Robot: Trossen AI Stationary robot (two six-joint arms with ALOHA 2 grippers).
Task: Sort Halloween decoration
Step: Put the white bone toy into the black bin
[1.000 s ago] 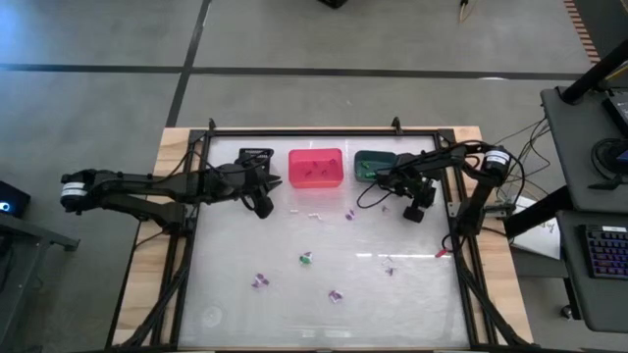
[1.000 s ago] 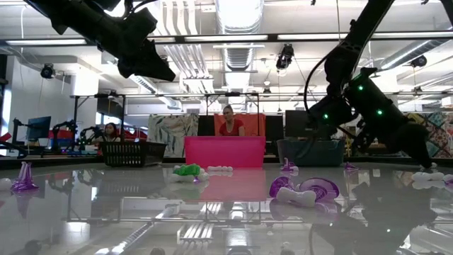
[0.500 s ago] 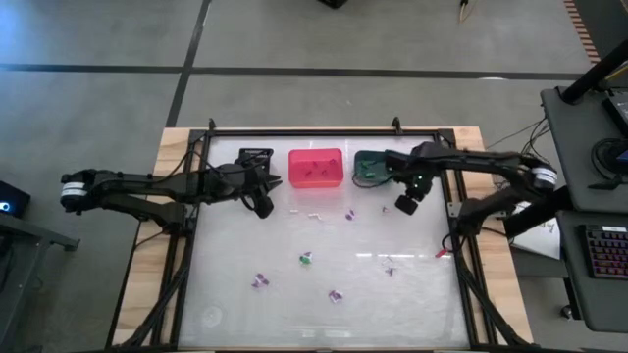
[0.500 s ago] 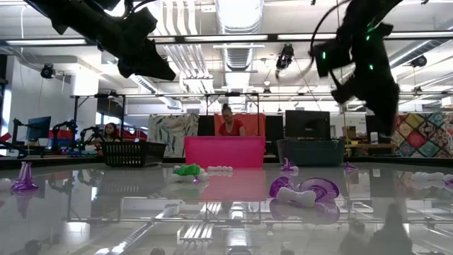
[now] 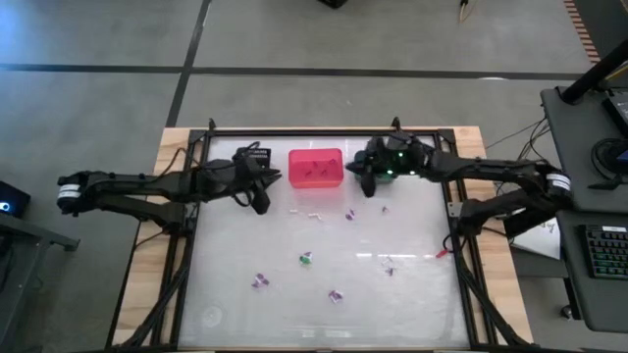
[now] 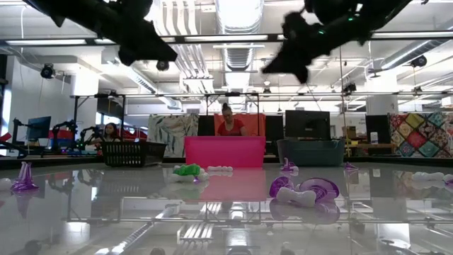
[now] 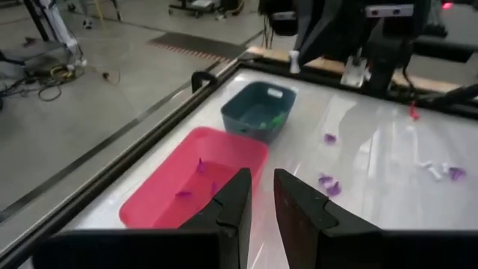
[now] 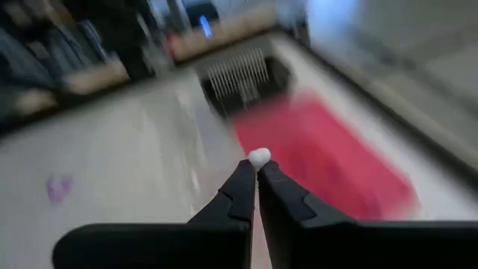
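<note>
Left gripper (image 5: pixel 263 203) waits over the table's back-left, near the black bin (image 5: pixel 254 157); the wrist view shows its fingers (image 7: pixel 233 200) a narrow gap apart with nothing between them. Next along the back edge, the pink bin (image 5: pixel 315 168) already has a few purple trinkets (image 7: pixel 200 166) lying in it. The right gripper (image 8: pixel 258 166) is high over the teal bin (image 7: pixel 258 110), reaching toward the pink bin, jaws pinched nearly shut on a tiny white trinket (image 8: pixel 259 156) caught only at the very fingertips. Risk: the grip is so shallow and the piece so small and round that fast arm travel could flick it out before it's over a bin; released too early, it would likely bounce on the glossy table (image 5: pixel 412 294) or land in the wrong bin. Which bin white belongs in can't be told here; the teal one seems to hold a green piece. The Halloween decoration (image 5: pixel 306 259) left to sort lies scattered on the table: white bits just in front of the pink bin, a green one mid-table, purple ones toward the front and right. They're all tiny, glossy plastic, far smaller than a gripper, with shapes hard to read; the low view shows a purple curved piece (image 6: pixel 311 190) and a purple cone-like one (image 6: pixel 24 177) at far left.
</note>
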